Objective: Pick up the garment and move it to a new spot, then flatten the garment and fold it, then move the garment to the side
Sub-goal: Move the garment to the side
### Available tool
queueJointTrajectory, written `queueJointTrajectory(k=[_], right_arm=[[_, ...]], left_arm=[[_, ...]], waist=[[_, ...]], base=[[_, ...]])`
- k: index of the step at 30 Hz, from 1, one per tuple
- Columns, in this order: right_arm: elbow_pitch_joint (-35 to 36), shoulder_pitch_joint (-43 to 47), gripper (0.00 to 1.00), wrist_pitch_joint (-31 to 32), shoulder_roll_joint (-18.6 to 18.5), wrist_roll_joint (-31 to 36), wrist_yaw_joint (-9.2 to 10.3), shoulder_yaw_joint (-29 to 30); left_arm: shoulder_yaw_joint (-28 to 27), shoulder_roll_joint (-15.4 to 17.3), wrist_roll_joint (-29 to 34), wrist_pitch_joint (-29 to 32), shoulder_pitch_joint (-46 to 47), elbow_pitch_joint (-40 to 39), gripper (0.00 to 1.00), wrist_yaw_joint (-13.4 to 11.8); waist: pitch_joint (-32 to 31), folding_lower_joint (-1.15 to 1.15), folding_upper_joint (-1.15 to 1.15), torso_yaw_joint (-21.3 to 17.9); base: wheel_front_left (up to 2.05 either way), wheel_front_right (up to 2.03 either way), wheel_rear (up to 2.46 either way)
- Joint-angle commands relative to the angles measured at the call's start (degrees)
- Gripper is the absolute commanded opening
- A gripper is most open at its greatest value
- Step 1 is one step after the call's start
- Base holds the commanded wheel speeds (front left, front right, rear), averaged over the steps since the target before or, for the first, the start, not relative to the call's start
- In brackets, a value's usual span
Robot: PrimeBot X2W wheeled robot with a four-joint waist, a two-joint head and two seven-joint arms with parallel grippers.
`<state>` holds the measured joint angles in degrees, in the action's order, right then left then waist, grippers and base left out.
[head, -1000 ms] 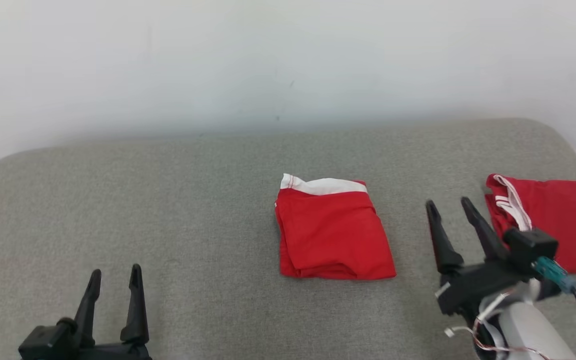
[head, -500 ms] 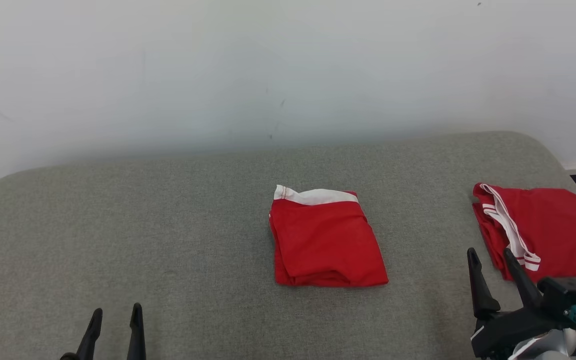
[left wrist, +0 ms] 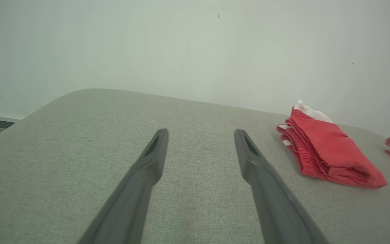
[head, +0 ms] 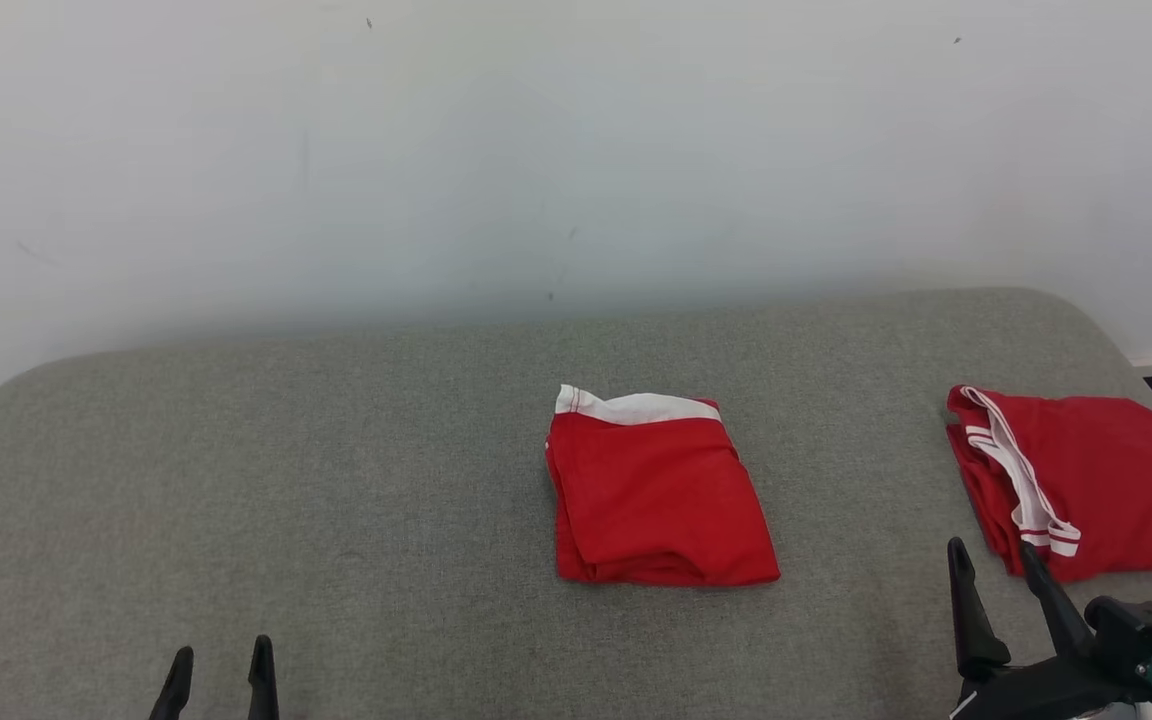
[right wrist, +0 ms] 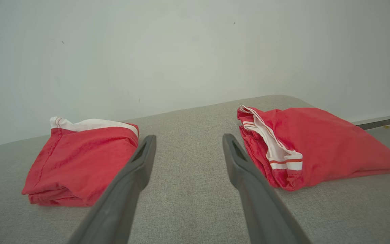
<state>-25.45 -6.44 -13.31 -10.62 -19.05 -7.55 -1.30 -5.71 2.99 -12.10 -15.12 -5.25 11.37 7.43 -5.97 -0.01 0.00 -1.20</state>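
Saw left tool [head: 222,650] and right tool [head: 989,547] open and empty, apart from the folded garment [head: 656,500] in the middle of the surface [head: 336,450]; could have grabbed the other red cloth [head: 1106,480] by mistake or messed the folds.

Nothing can be read — no lettering on the folded red garment [head: 656,500], the second red garment [head: 1096,480], the grey cushion [head: 336,480] or the wall [head: 536,150].

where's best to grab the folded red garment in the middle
Likely the near edge of the middle garment, approached from the robot's side by the open right gripper: the layers lie stacked there, so one pinch could catch them all.
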Motion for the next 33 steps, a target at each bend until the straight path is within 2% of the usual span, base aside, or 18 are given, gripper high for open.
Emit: queueJointTrajectory(k=[1, 23, 29, 33], right_arm=[[0.32, 0.84, 1.0, 0.02, 0.27, 0.38, 0.16, 0.2], [2.43, 0.35, 1.0, 3.11, -0.03, 0.89, 0.16, -0.37], [1.18, -4.64, 1.0, 10.42, -1.73, -0.88, 0.16, -3.14], [-1.31, -10.7, 1.0, 18.36, -2.08, -4.33, 0.16, -4.58]], left_arm=[[-0.23, -0.03, 0.83, 0.01, -0.86, -0.21, 1.0, -0.07], [1.19, -0.09, 0.99, 0.01, 0.38, -0.82, 1.0, 0.0], [1.85, -0.09, 0.51, 0.0, 1.28, -1.11, 1.0, 0.0], [2.99, -0.07, 0.06, 0.01, 1.94, -1.09, 1.0, -0.01]], waist=[[-0.1, 0.01, 0.0, -0.02], [0.89, 0.01, 0.0, 0.83], [2.02, 0.01, 0.0, 2.02], [3.41, 0.01, 0.0, 3.96]], base=[[0.0, 0.0, 0.0], [0.0, 0.0, 0.0], [0.0, 0.0, 0.0], [0.0, 0.0, 0.0]])
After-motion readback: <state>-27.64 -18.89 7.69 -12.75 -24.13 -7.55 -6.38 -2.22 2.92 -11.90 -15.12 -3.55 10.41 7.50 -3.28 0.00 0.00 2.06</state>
